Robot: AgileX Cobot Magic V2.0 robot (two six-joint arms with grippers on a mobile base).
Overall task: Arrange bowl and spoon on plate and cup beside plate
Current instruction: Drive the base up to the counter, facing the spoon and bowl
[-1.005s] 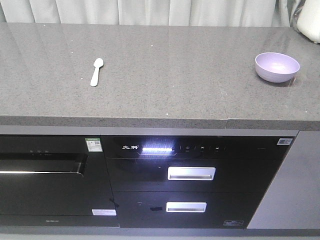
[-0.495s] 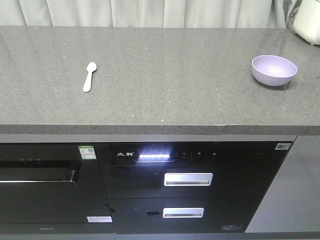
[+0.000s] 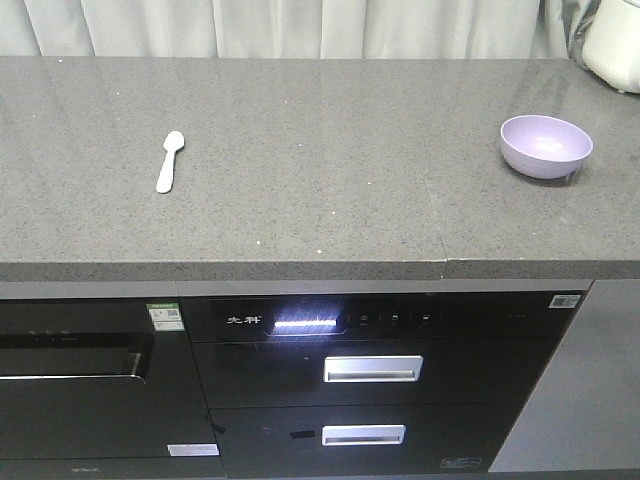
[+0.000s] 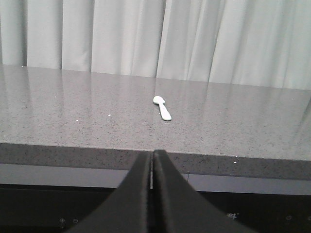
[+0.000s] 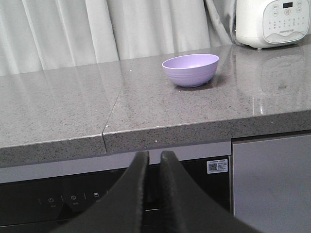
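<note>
– Over on the left of the tabletop [image 3: 320, 215], where's the spoon [image 3: 170, 161]?
– Lying flat, well in from the front edge, head toward the curtain [image 3: 300, 25], handle angled back toward us.
– And the bowl [image 3: 546, 146]?
– Far to the right, upright, standing alone, well apart from the spoon. A white rice cooker [image 3: 612, 40] sits behind it in the corner.
– What about the left tool [image 4: 152, 152]?
– Pressed together, pinching nothing. It hangs in front of the tabletop's edge, higher than its surface, lined up with the spoon.
– The right tool [image 5: 154, 154]?
– All but pressed together, only a thin slit between the tips, nothing held. It also sits higher than the tabletop, before the dark appliance panel [image 3: 370, 322], a little left of the bowl.
</note>
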